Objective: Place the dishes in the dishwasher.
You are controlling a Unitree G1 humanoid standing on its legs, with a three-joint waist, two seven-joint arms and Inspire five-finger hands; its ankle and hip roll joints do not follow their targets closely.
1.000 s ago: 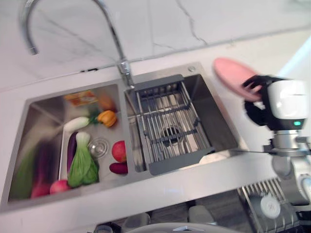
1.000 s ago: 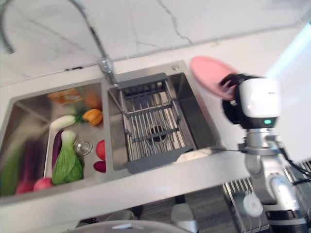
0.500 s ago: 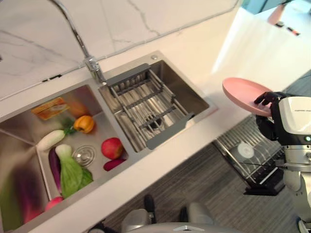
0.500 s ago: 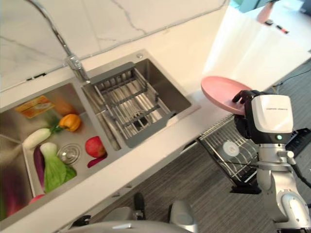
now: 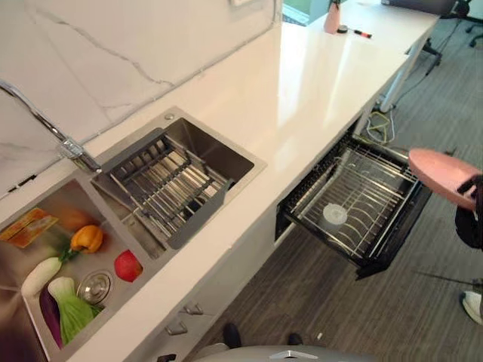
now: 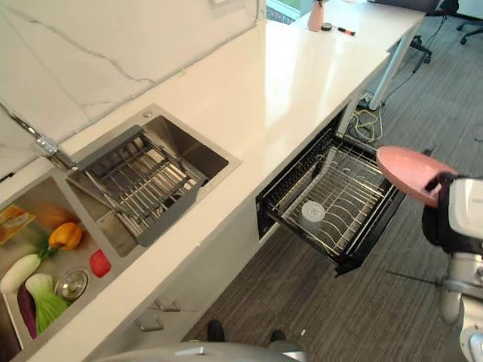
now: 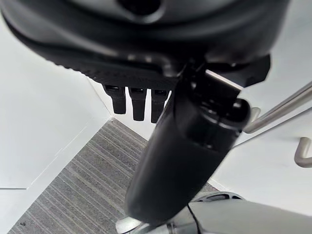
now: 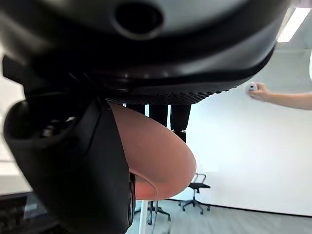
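A pink plate (image 6: pixel 411 172) hangs tilted in the air, off the outer right corner of the open dishwasher rack (image 6: pixel 355 226) and above the floor. My right hand (image 6: pixel 435 225) is shut on it. In the right wrist view the thumb (image 8: pixel 73 165) lies over the plate (image 8: pixel 156 151) and the fingers sit behind it. The wire rack (image 5: pixel 377 241) is pulled out from under the counter, with a small white dish (image 5: pixel 334 215) in its middle. My left hand (image 7: pixel 185 146) hangs with relaxed fingers (image 7: pixel 131 102) over the carpet beside white cabinet fronts, holding nothing.
A long white counter (image 5: pixel 302 105) runs above the rack. A double sink is at the left, with a grey drain rack (image 5: pixel 162 188) in one basin and vegetables (image 5: pixel 68 302) in the other. A pink cup (image 5: pixel 332 16) stands at the far end. A person's hand (image 8: pixel 263 90) shows far off.
The camera has swung right, so the sink has slid left and the whole open dishwasher rack has come into view. My right hand still holds the pink plate, now out beyond the rack.
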